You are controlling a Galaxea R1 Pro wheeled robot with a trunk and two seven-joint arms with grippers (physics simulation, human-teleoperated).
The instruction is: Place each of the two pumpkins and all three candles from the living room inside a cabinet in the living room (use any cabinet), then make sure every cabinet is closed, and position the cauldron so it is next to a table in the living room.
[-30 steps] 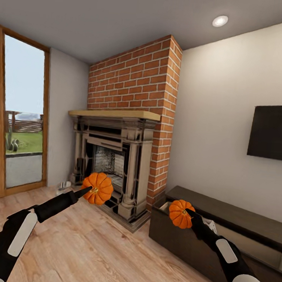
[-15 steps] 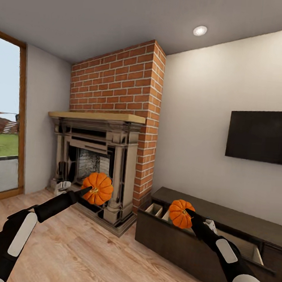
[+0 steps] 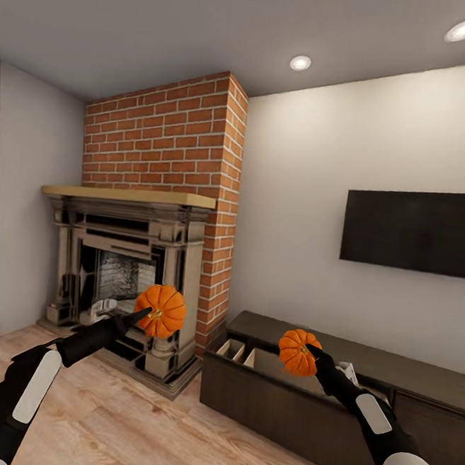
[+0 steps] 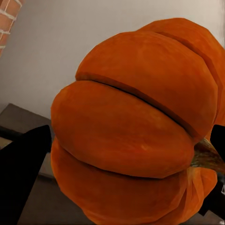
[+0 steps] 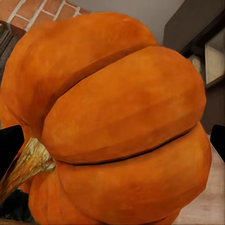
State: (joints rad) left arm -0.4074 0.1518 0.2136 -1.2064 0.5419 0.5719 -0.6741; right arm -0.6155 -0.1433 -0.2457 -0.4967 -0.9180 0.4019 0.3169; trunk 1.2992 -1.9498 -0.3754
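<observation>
Each arm holds up a round, ribbed orange pumpkin: the left gripper [image 3: 143, 315] is clamped on one [image 3: 161, 311] before the stone fireplace [image 3: 126, 265], the right gripper [image 3: 311, 352] is clamped on the other [image 3: 298, 352] above the long dark-brown wooden cabinet [image 3: 301, 403], whose drawer stands pulled out.

Your head camera looks forward across the living room toward the brick column [image 3: 198, 151] and cabinet [image 3: 315, 404], both arms low in frame. Each wrist camera sits very close behind its held pumpkin [image 4: 136, 126] [image 5: 117, 126], sharing brick and cabinet glimpses behind.
</observation>
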